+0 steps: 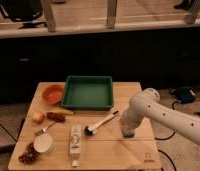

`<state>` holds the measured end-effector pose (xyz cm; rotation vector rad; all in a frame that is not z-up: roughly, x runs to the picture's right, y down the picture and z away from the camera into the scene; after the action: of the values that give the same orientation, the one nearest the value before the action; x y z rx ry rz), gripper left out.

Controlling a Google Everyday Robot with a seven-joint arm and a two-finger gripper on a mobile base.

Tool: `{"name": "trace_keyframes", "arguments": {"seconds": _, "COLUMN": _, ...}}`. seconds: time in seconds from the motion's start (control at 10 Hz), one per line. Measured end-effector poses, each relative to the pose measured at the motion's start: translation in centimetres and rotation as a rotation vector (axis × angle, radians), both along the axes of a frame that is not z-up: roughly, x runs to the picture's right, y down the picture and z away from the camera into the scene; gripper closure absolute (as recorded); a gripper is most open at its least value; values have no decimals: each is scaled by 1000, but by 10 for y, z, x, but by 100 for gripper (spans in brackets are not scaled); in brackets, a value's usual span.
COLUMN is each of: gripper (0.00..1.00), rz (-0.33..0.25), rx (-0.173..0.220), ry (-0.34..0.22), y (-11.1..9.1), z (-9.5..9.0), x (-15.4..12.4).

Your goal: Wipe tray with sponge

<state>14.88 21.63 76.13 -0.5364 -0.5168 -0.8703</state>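
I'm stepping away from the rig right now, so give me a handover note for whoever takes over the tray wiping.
Gripper: low over the right side of the wooden table, right at the small blue-grey block sponge; grasp unconfirmed.
Large green rectangular plastic tray: back middle of the table, left of the gripper, apart from the sponge.
Done: no wiping yet.
Left: secure the sponge, carry it to the tray, wipe inside.

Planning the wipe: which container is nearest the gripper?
The large green rectangular plastic tray; the gripper hangs front-right, while orange bowl and white cup sit far left.
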Motion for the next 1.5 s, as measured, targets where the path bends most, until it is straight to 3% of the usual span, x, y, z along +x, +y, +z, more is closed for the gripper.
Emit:
{"name": "trace_keyframes", "arguments": {"seconds": 0.8, "gripper": 20, "rz": -149, "rx": 2, "ry": -169, "y": 8, "z": 30, "x": 16}}
{"name": "trace_keyframes", "arguments": {"seconds": 1.1, "gripper": 20, "rz": -175, "rx": 26, "ry": -180, "y": 6, "z": 43, "x": 24}}
{"name": "trace_keyframes", "arguments": {"seconds": 1.5, "gripper": 20, "rz": -192, "rx": 81, "ry": -120, "y": 1, "z": 60, "x": 39}}
